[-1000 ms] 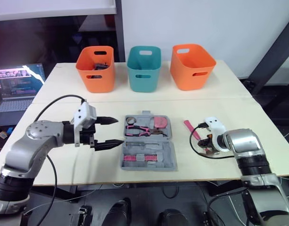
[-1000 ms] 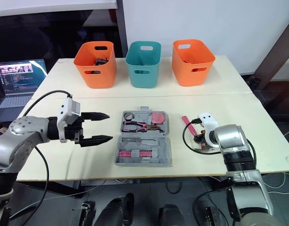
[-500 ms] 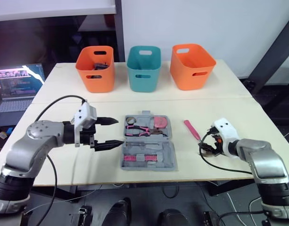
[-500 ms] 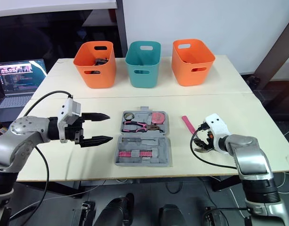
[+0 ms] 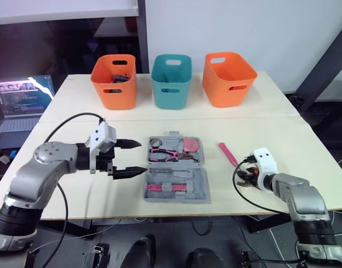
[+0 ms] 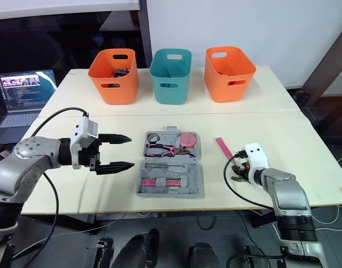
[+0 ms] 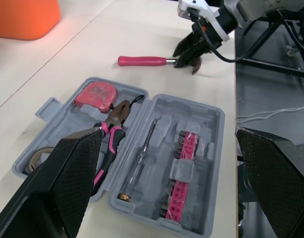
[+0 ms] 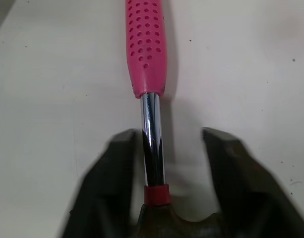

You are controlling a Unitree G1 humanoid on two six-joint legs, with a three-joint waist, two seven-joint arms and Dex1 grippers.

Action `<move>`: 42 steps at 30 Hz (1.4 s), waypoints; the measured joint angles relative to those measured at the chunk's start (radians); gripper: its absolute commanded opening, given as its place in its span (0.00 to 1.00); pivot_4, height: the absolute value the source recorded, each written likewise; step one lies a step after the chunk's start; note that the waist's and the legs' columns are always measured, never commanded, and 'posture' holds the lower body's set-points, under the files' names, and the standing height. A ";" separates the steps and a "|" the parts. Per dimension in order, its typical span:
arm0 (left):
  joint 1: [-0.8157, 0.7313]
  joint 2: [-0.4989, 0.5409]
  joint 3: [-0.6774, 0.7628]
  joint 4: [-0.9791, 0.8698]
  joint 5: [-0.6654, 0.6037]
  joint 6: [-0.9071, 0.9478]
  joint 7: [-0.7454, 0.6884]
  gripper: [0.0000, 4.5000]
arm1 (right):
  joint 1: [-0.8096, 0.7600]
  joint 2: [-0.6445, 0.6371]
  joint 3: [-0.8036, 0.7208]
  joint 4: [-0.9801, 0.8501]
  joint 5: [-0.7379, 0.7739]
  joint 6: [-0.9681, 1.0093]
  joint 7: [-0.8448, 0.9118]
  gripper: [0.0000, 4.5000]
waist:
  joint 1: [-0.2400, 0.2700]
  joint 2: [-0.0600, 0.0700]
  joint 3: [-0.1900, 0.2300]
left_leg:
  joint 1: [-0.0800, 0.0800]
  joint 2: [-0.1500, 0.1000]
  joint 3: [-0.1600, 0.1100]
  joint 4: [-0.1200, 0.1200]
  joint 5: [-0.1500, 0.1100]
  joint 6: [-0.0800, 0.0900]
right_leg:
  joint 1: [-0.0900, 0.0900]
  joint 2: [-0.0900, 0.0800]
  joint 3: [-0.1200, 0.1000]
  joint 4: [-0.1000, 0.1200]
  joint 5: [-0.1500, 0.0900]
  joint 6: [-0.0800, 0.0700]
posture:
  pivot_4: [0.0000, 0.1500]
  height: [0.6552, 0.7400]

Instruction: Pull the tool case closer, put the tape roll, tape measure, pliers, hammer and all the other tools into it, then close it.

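The grey tool case [image 5: 200,192] lies open at the table's middle front. Its far half holds a tape roll [image 5: 154,143], pink pliers [image 5: 162,153] and a pink tape measure [image 5: 190,146]. A screwdriver [image 5: 171,169] and a strip of pink bits [image 5: 162,187] fill the near half. Right of the case lies the hammer [image 5: 226,153] with its pink handle [image 8: 146,44] pointing away. My right gripper [image 5: 244,177] is open, its fingers [image 8: 114,163] straddling the steel shaft by the head. My left gripper [image 5: 129,158] hovers open just left of the case.
Along the back of the table stand an orange basket [image 5: 114,81] with dark items in it, a teal basket [image 5: 171,81] and another orange basket [image 5: 228,78]. A laptop [image 5: 20,103] sits off the table's left side. The case lies near the front edge.
My right forearm has dropped lower and swung outward while its gripper stayed at the hammer's head end. The hammer, the case and my left arm have not moved.
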 measured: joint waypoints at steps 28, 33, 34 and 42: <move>0.283 0.075 0.171 0.030 0.041 -0.078 0.002 1.00 | -0.698 -0.298 0.838 -0.276 -0.016 0.220 0.552 0.02 | -0.003 0.001 0.001 | -0.002 0.001 0.002 0.000 -0.002 0.002 | -0.008 -0.002 0.004 -0.002 0.000 0.000 | 1.00 1.00; 0.336 0.077 0.211 -0.003 0.041 -0.076 0.018 1.00 | -0.739 -0.186 0.973 -0.235 -0.032 0.288 0.542 0.02 | -0.005 0.001 0.001 | -0.002 0.001 0.002 -0.001 -0.002 0.002 | -0.009 -0.002 0.004 -0.001 0.000 -0.001 | 1.00 1.00; 0.345 0.077 0.214 -0.013 0.040 -0.075 0.023 1.00 | -0.741 -0.168 0.991 -0.224 -0.037 0.301 0.532 0.02 | -0.004 0.001 0.001 | -0.002 0.001 0.002 -0.001 -0.002 0.002 | -0.009 -0.002 0.004 -0.001 0.000 -0.001 | 1.00 1.00; 0.389 0.077 0.229 -0.040 0.032 -0.075 0.040 1.00 | -0.752 -0.110 1.031 -0.221 -0.041 0.353 0.497 0.02 | -0.004 0.001 0.001 | -0.002 0.001 0.002 0.000 -0.002 0.002 | -0.010 -0.002 0.004 0.000 0.000 -0.001 | 1.00 1.00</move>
